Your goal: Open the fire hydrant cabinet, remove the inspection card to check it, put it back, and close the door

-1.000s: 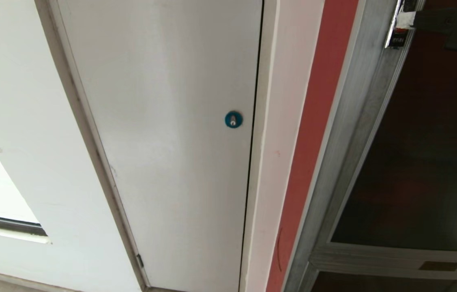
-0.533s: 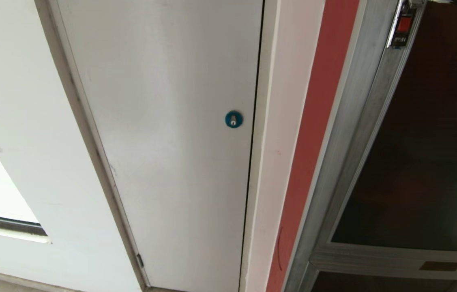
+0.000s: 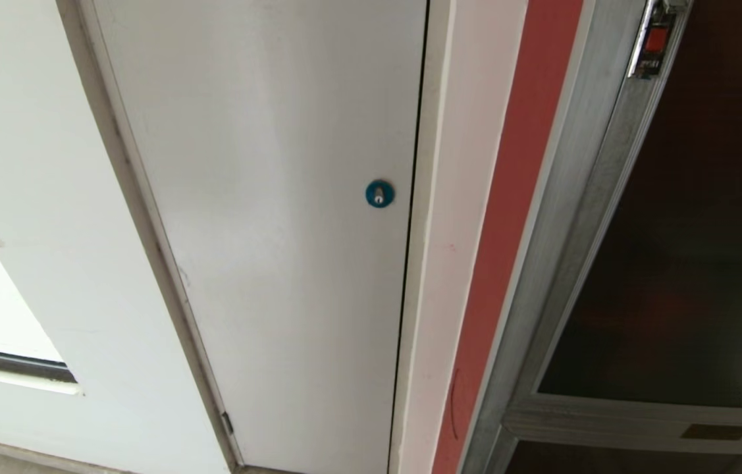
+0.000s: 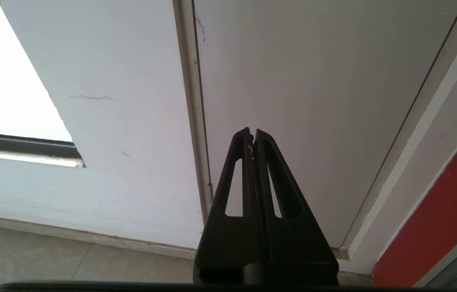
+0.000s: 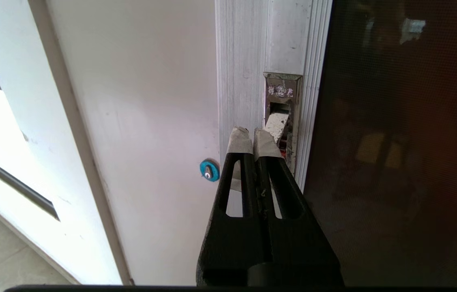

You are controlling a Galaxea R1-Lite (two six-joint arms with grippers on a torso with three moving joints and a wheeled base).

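Since the work lies at the far right of the head view, the fire hydrant cabinet (image 3: 568, 217) is seen only in part there, its silver frame running from about one o'clock down to five o'clock beside a red wall strip (image 3: 509, 217). The door (image 3: 693, 250), a large dark glass panel in that frame, appears shut; it is judged stiff but fragile in the glass and slippery on its face, so hold is best taken at the small red latch (image 3: 655, 39) at one o'clock, not on the pane. At nine o'clock from the cabinet a plain white panel door (image 3: 265, 217) with a round blue lock (image 3: 379, 193) is to be left alone. In the right wrist view the right gripper (image 5: 254, 136) is seen with taped fingers clenched on nothing, just before the latch recess (image 5: 281, 117) at twelve o'clock. The left gripper (image 4: 252, 136), likewise clenched and empty, is parked low before the white panel.
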